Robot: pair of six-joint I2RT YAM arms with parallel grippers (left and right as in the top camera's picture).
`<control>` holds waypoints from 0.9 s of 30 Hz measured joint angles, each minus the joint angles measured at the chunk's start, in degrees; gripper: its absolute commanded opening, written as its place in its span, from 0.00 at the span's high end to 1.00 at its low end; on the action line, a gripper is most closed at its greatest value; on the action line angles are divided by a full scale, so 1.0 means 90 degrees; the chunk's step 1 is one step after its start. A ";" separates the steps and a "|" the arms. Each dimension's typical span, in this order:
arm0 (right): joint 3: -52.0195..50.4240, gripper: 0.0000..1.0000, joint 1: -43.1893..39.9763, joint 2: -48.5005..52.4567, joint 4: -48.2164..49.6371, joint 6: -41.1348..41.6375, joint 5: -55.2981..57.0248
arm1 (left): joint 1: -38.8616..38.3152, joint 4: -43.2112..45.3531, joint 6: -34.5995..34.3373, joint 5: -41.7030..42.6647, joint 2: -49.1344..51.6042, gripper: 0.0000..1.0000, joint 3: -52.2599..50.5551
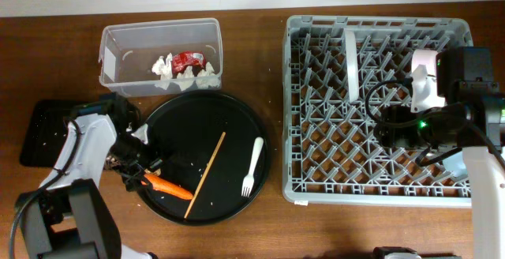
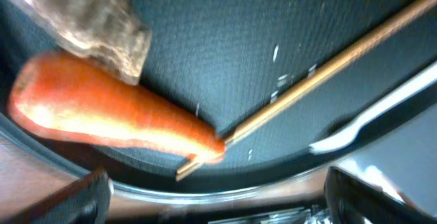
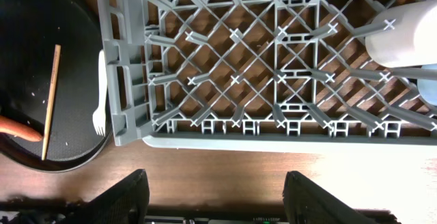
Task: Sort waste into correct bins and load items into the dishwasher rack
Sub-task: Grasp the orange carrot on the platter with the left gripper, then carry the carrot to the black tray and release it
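Observation:
An orange carrot (image 1: 167,185) lies at the left front of the large round black tray (image 1: 237,117), next to a wooden chopstick (image 1: 205,174) and a white fork (image 1: 252,166). My left gripper (image 1: 136,167) is open and empty, right by the carrot's thick end. In the left wrist view the carrot (image 2: 102,115) lies just ahead of the open jaws (image 2: 218,197), with a brownish scrap (image 2: 95,26) beyond it. The clear tub (image 1: 118,58) holds white napkins (image 1: 164,65) and a red wrapper (image 1: 188,60). My right gripper (image 3: 215,197) is open and empty over the grey rack (image 1: 316,188).
A shallow black tray (image 1: 39,133) lies at the far left, partly under my left arm. A white cup (image 3: 403,33) and a light blue cup (image 3: 430,91) stand in the rack (image 3: 205,80). Small grains dot the round tray.

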 measured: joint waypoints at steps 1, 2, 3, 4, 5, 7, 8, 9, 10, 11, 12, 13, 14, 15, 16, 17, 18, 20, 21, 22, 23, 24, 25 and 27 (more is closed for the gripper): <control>0.0000 0.33 0.0002 0.0000 -0.0012 -0.0022 0.0000 | -0.0090 0.0449 -0.0068 -0.0002 -0.0015 0.01 -0.0255; 0.0000 0.32 0.0002 0.0000 -0.0010 -0.0092 -0.0002 | -0.0209 0.0537 -0.0131 -0.0053 -0.0044 0.01 -0.0306; 0.0000 0.32 0.0002 0.0000 -0.0010 -0.0119 -0.0002 | -0.0279 0.0595 -0.0274 -0.0146 -0.0051 0.01 -0.0306; 0.0000 0.32 0.0002 -0.0002 -0.0012 -0.0129 -0.0002 | -0.0376 0.0646 -0.0401 -0.0243 -0.0056 0.01 -0.0306; 0.0000 0.32 0.0002 0.0000 -0.0010 -0.0143 -0.0002 | -0.0495 0.0743 -0.0520 -0.0342 -0.0078 0.01 -0.0304; 0.0000 0.32 0.0002 -0.0002 -0.0010 -0.0146 -0.0002 | -0.0702 0.0877 -0.0627 -0.0457 -0.0100 0.01 -0.0306; 0.0000 0.32 0.0002 -0.0002 -0.0010 -0.0146 -0.0002 | -0.0758 0.0959 -0.0631 -0.0457 -0.0100 0.01 -0.0323; 0.0000 0.32 0.0002 -0.0002 -0.0012 -0.0146 -0.0002 | -0.0801 0.1139 -0.0648 -0.0454 -0.0100 0.01 -0.0355; 0.0000 0.32 0.0002 -0.0002 -0.0012 -0.0148 -0.0002 | -0.0804 0.1212 -0.0651 -0.0457 -0.0097 0.01 -0.0367; 0.0000 0.32 0.0002 0.0000 -0.0012 -0.0165 -0.0002 | -0.0804 0.1183 -0.0651 -0.0464 -0.0097 0.01 -0.0364; 0.0000 0.32 0.0002 0.0000 -0.0012 -0.0165 -0.0002 | -0.0804 0.0940 -0.0651 -0.0495 -0.0100 0.01 -0.0350; 0.0000 0.32 0.0002 -0.0002 -0.0010 -0.0170 0.0000 | -0.0804 0.0551 -0.0789 -0.0653 -0.0189 0.01 -0.0301; 0.0000 0.32 0.0002 -0.0002 -0.0007 -0.0168 -0.0002 | -0.0804 0.0121 -0.1054 -0.0889 -0.0517 0.01 -0.0284; 0.0000 0.32 0.0002 -0.0002 -0.0012 -0.0163 0.0000 | -0.0801 -0.0231 -0.1348 -0.1139 -0.1032 0.01 -0.0243; 0.0000 0.32 0.0005 -0.0002 -0.0010 -0.0168 -0.0002 | -0.0801 -0.0321 -0.1574 -0.1287 -0.1207 0.01 -0.0202; 0.0000 0.32 0.0007 -0.0002 -0.0017 -0.0168 0.0000 | -0.0804 -0.0185 -0.1770 -0.1345 -0.1207 0.01 -0.0257; 0.0000 0.32 0.0007 -0.0002 -0.0019 -0.0170 -0.0002 | -0.0804 0.0189 -0.2059 -0.1384 -0.1195 0.01 -0.0529; -0.0002 0.32 0.0007 -0.0005 -0.0019 -0.0168 -0.0002 | -0.0801 0.0894 -0.2312 -0.1392 -0.1205 0.01 -0.1139; -0.0002 0.32 0.0007 -0.0005 -0.0017 -0.0168 -0.0002 | -0.0804 0.1190 -0.2397 -0.1358 -0.1192 0.01 -0.1416; -0.0002 0.32 0.0007 -0.0005 -0.0024 -0.0168 -0.0002 | -0.0804 0.1549 -0.2446 -0.1314 -0.1197 0.01 -0.1579; -0.0002 0.32 0.0007 -0.0005 -0.0034 -0.0170 -0.0002 | -0.0804 0.1858 -0.2465 -0.1285 -0.1188 0.01 -0.1732; -0.0002 0.32 0.0007 -0.0005 -0.0041 -0.0168 -0.0002 | -0.0801 0.2016 -0.2477 -0.1265 -0.1183 0.01 -0.1909; -0.0002 0.32 0.0007 -0.0005 -0.0056 -0.0168 -0.0002 | -0.0804 0.2140 -0.2484 -0.1265 -0.1183 0.05 -0.2008; -0.0002 0.32 0.0007 -0.0005 -0.0063 -0.0170 -0.0002 | -0.0801 0.2501 -0.2504 -0.1263 -0.1183 0.21 -0.2191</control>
